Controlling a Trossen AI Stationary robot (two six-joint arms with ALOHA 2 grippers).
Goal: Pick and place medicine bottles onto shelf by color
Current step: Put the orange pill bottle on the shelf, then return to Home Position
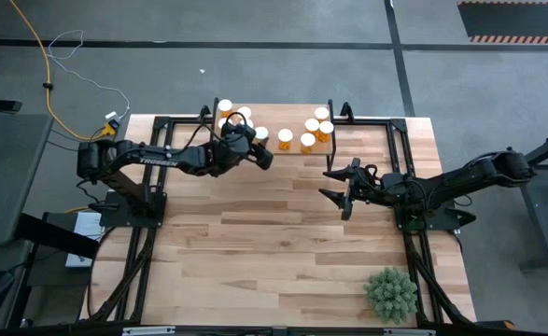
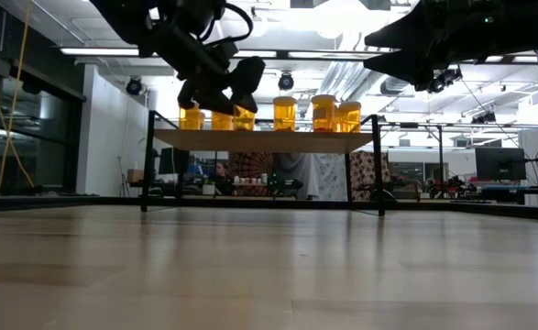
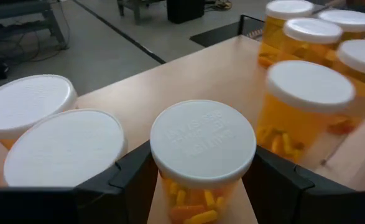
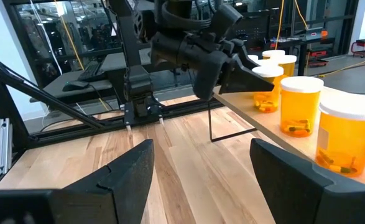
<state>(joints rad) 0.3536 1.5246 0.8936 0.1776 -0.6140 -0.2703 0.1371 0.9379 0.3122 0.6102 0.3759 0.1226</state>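
Note:
Several amber medicine bottles with white caps stand on the shelf (image 1: 358,142) (image 2: 269,139) at the table's far edge, in a left group (image 1: 227,108) and a right group (image 1: 313,127) (image 3: 309,93). My left gripper (image 1: 259,147) (image 2: 221,92) (image 3: 202,186) reaches over the shelf's left part, shut on one bottle (image 1: 261,134) (image 3: 202,149) beside two others (image 3: 45,130). My right gripper (image 1: 342,192) (image 4: 201,180) hangs open above the table's right middle, in front of the shelf, touching nothing. My left gripper pinches the medicine bottle by its amber body just under the cap (image 3: 170,193), one finger (image 3: 129,177) on each side. The fingers come slanting down from the table's left. The bottle is upright; in the low view its base (image 2: 243,125) looks level with its neighbours on the shelf.
A spiky green plant (image 1: 390,294) sits near the table's near right corner. Black frame rails (image 1: 147,205) run along both table sides. Bare plank tabletop (image 1: 255,243) stretches between the shelf and the near edge. The neighbouring bottles stand close around my left gripper.

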